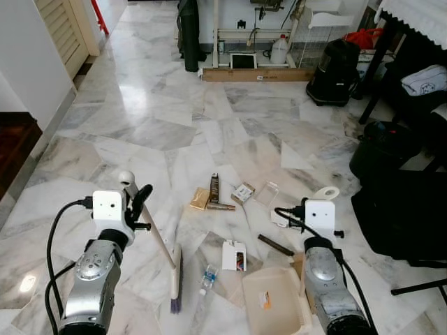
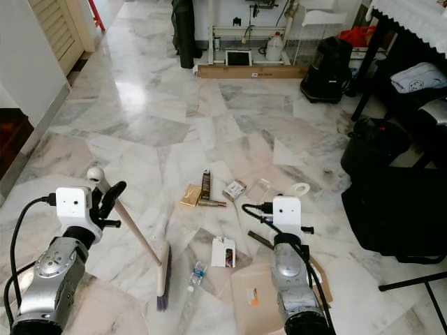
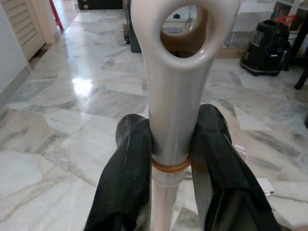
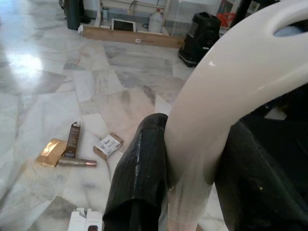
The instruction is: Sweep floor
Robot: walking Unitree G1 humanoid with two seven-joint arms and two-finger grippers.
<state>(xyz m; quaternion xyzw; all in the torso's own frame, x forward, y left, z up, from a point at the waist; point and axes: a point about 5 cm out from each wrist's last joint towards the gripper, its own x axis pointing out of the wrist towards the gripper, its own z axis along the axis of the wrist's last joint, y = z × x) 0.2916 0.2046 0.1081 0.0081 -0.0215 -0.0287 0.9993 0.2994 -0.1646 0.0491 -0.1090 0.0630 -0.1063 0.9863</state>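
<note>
Broom (image 1: pixel 165 252) clamped in the left gripper's (image 3: pixel 169 159) jaws, dustpan (image 1: pixel 274 300) handle in the right gripper's (image 4: pixel 192 168), pan cut off below.

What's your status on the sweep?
Left gripper shut on broom handle. Right gripper shut on dustpan handle. Litter ahead on floor, unswept.

The right arm hides part of the dustpan (image 1: pixel 276 300). The picture's lower edge cuts its near side. Print on the small boxes (image 1: pixel 243 192) is too small to read.
</note>
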